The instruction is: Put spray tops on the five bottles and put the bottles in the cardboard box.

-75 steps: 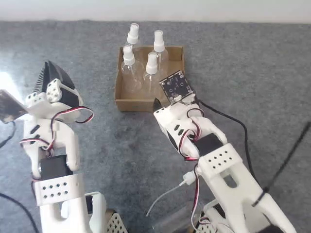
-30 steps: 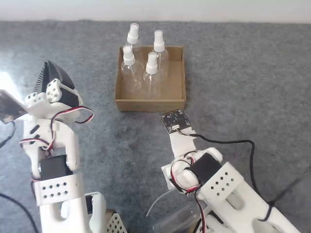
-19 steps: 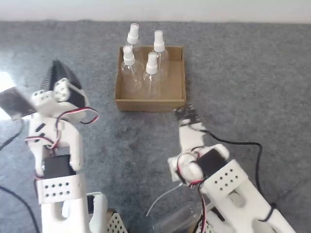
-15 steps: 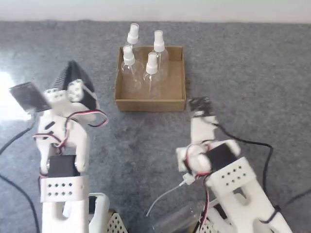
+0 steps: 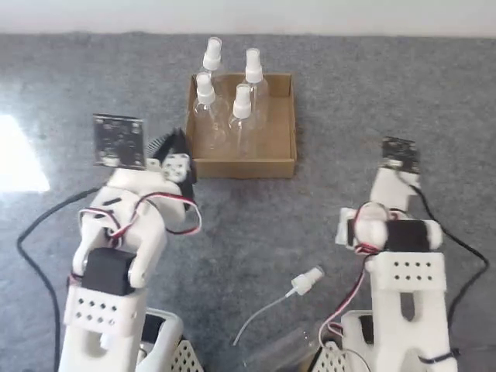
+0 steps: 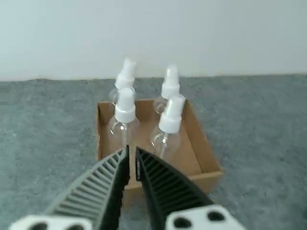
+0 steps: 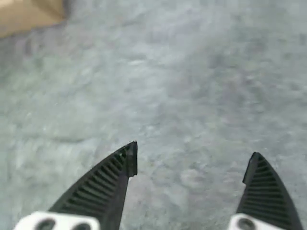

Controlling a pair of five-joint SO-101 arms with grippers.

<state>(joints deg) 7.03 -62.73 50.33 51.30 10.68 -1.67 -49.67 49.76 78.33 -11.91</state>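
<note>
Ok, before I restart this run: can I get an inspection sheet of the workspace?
Surface: grey carpet.
Job's things: cardboard box with four capped bottles standing at it; loose spray top on the carpet between the arms; clear bottle lying near the arm bases.
Clutter: nothing seen.
Grippers: left gripper shut, empty, facing the box; right gripper open over bare carpet.
Cables: black cables trail by both arms.
Surroundings: white wall behind the table.

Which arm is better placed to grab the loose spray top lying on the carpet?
Probably the right. The spray top lies close beside the right arm's base, and the right pincer is open over bare carpet. The left pincer is shut and points at the cardboard box.
</note>
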